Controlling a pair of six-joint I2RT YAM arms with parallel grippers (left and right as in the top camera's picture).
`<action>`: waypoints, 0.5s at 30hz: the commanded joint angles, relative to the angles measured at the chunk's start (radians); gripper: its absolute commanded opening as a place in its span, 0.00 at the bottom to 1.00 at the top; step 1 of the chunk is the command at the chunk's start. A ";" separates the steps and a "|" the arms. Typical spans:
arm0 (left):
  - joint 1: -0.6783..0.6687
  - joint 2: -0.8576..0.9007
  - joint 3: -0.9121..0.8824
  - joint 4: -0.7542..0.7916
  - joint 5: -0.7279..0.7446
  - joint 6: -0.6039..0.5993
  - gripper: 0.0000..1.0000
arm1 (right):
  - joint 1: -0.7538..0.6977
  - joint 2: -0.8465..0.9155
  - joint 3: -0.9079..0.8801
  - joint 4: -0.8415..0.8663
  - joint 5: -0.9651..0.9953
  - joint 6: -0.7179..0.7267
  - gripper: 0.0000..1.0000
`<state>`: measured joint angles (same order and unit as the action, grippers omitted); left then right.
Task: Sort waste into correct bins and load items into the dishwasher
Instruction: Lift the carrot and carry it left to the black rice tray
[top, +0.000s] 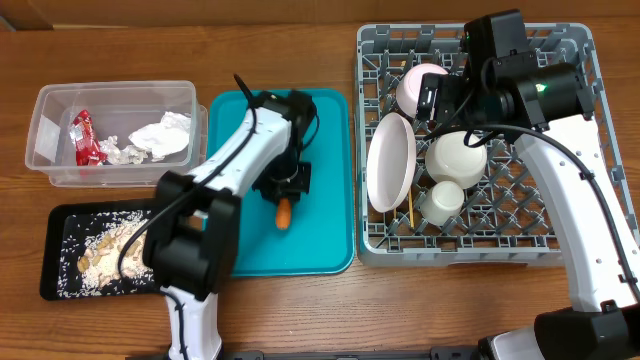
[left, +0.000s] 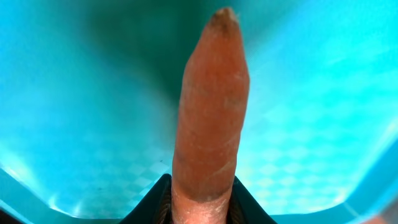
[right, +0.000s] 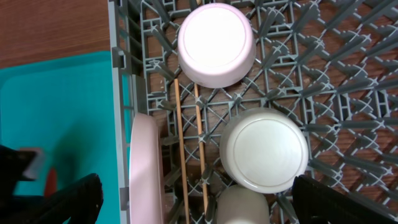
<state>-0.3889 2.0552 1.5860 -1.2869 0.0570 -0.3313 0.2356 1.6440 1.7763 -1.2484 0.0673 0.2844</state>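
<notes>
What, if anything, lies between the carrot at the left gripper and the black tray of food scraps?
No loose object does. The carrot must clear the teal tray's raised left rim. The left arm's own forearm also hangs over the black tray's right end.

Overhead: bright, even, diffuse top light. Shadows are soft and short, with the darkest patch mid teal tray (top: 330, 215). Sharp except for the motion-blurred left arm, no obvious edge distortion. Faint sheen on the wooden table (top: 300, 40).

Left wrist: carrot (left: 210, 118) fills the middle of the frame. Skin texture is readable, tip slightly soft. The tray behind it is fully defocused, with pale glare patches low left and right and a dark shadow at upper centre.

Right wrist: dish rack (right: 348, 74) is crisp. Upper white bowl (right: 216, 43) and lower white bowl (right: 264, 149) clip near pure white, surface detail lost.
</notes>
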 joint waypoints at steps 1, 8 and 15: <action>0.055 -0.169 0.041 -0.015 -0.017 -0.017 0.04 | -0.001 0.001 -0.003 0.005 0.006 0.001 1.00; 0.244 -0.423 0.035 -0.080 -0.081 -0.081 0.04 | -0.001 0.001 -0.003 0.005 0.006 0.001 1.00; 0.549 -0.607 -0.048 -0.091 -0.056 -0.137 0.04 | -0.002 0.001 -0.003 0.005 0.006 0.001 1.00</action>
<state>0.0742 1.4979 1.5848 -1.3735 -0.0044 -0.4206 0.2356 1.6440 1.7763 -1.2491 0.0673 0.2840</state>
